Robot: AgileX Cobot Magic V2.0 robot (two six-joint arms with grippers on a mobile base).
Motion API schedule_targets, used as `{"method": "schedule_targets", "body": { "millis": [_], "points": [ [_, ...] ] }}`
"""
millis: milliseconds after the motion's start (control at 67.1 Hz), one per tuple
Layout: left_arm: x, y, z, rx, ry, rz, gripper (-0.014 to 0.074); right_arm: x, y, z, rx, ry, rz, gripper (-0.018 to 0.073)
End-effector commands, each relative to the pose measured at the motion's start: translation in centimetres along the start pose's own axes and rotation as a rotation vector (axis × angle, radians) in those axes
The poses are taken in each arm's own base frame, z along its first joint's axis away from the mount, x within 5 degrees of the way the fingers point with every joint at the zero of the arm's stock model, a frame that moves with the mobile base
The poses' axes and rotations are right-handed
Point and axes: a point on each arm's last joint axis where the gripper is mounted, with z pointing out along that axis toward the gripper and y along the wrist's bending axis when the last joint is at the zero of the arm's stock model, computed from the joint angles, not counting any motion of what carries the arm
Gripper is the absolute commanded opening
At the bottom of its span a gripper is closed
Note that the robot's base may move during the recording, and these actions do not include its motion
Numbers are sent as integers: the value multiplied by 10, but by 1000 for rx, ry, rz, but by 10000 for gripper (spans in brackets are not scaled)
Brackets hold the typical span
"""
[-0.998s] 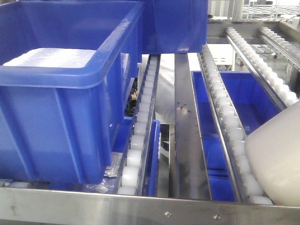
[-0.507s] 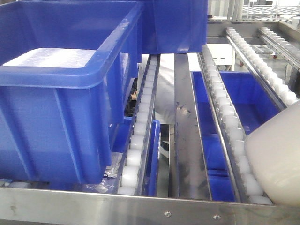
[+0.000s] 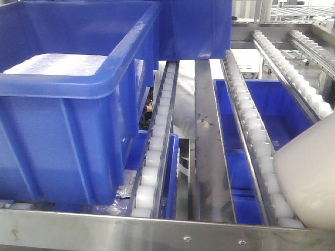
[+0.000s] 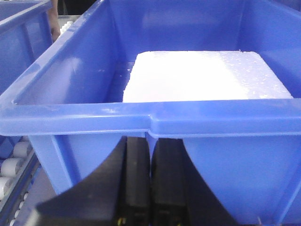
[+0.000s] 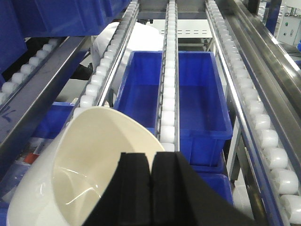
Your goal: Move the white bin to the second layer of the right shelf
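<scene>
Right claw (image 5: 151,188): we see both pads pressed flat together, and the white bin's (image 5: 89,160) near rim runs under them. We can't tell if the rim is actually pinched. Bin sits tilted, mouth toward the claw, just left and ahead of it. In the front view the bin (image 3: 306,175) leans over the front rail (image 3: 167,234) at the rack's right end, touching the nearest roller track (image 3: 250,130).

Ahead of the right claw: a roller track (image 5: 168,84) runs straight out, with an open blue crate (image 5: 176,94) one level below it. More tracks lie either side.

Left claw (image 4: 150,183): pads together, nothing between them. Directly ahead, close up against it, stands a big blue crate's (image 4: 155,120) wall, with a white foam slab (image 4: 202,77) inside. That crate (image 3: 68,104) fills the rack's left side, sitting on the rollers.
</scene>
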Motion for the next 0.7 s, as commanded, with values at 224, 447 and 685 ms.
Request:
{"method": "schedule_targets", "body": {
  "millis": [224, 447, 685],
  "points": [
    [4, 0, 1, 2, -66, -3, 85, -15, 1, -3, -7, -134, -8, 53],
    [4, 0, 1, 2, -66, -3, 85, -15, 1, -3, -7, -134, -8, 53],
    [4, 0, 1, 2, -66, -3, 85, -15, 1, -3, -7, -134, -8, 53]
  ]
}}
